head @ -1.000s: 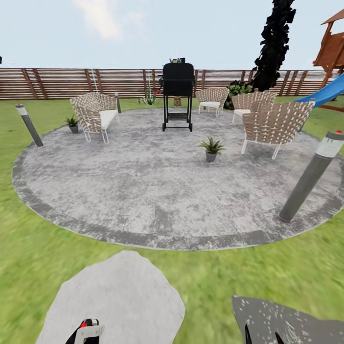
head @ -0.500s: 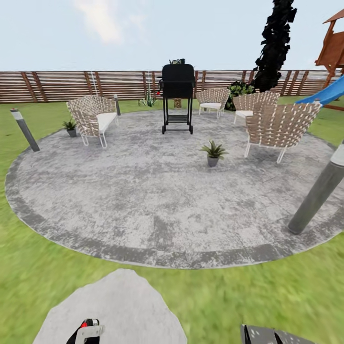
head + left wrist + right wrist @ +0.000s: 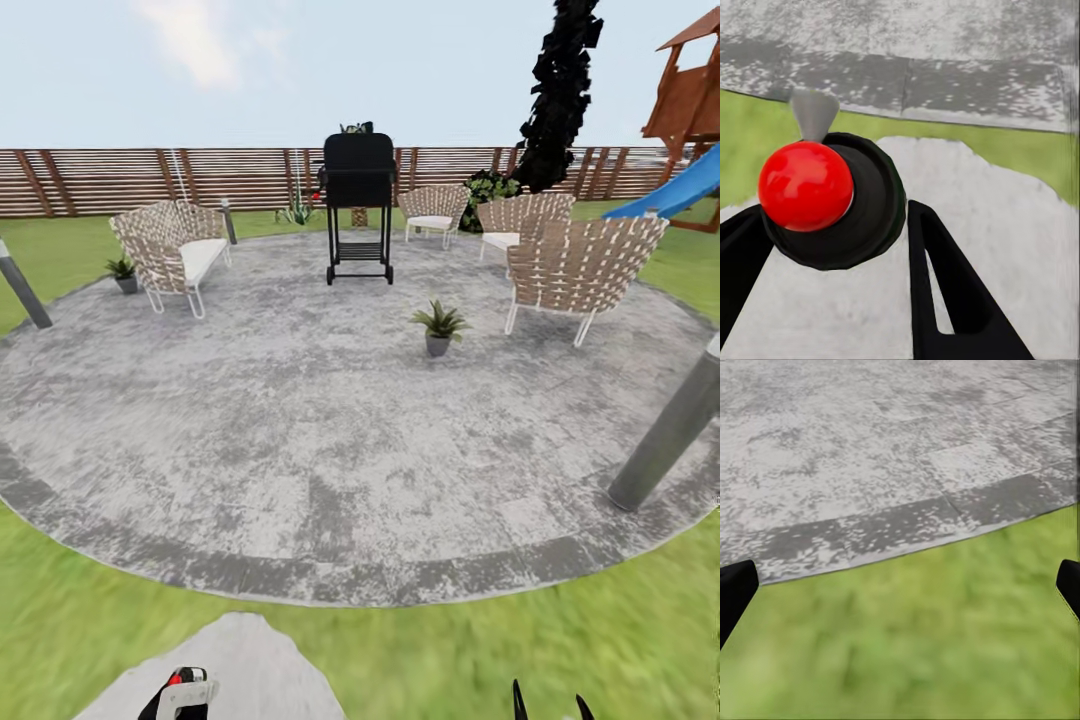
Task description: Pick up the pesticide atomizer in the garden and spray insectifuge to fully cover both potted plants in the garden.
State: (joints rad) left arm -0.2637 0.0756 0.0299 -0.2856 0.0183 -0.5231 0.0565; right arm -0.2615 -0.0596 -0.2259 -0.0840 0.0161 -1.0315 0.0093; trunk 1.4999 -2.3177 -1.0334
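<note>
Pesticide atomizer (image 3: 832,202) sits between the fingers of the left gripper (image 3: 832,300), low at 7 o'clock in the head view (image 3: 185,692). The claw looks closed on it: black fingers flank the dark body on both sides, though real contact on the far side is hard to confirm. The left wrist view sees the bottle end-on, with a red ball on top. Its long axis therefore runs roughly along the camera line, and it reads as near upright from the head view. The pale grey spout (image 3: 814,112) points out toward the patio (image 3: 300,420), roughly 12 o'clock.

The right gripper (image 3: 547,708) is spread wide and empty, its tips at opposite edges of the right wrist view, over lawn (image 3: 915,645).

The nearer of the potted plants (image 3: 438,328) stands on the patio just past 12 o'clock, well apart from the claw. The other potted plant (image 3: 124,272) is at 11 o'clock, just beside a woven chair (image 3: 165,245). A black grill (image 3: 358,205) stands behind at 12 o'clock.

Judgement: this is the transit step, and spraying is not yet possible at this range. The left arm has the bottle, so it does the spraying. The move ahead turns on bringing the spout close to the nearer plant, which lies ahead and slightly toward 1 o'clock of the left claw. The grey bollard (image 3: 670,430) at 3 o'clock is one thing to steer clear of.
</note>
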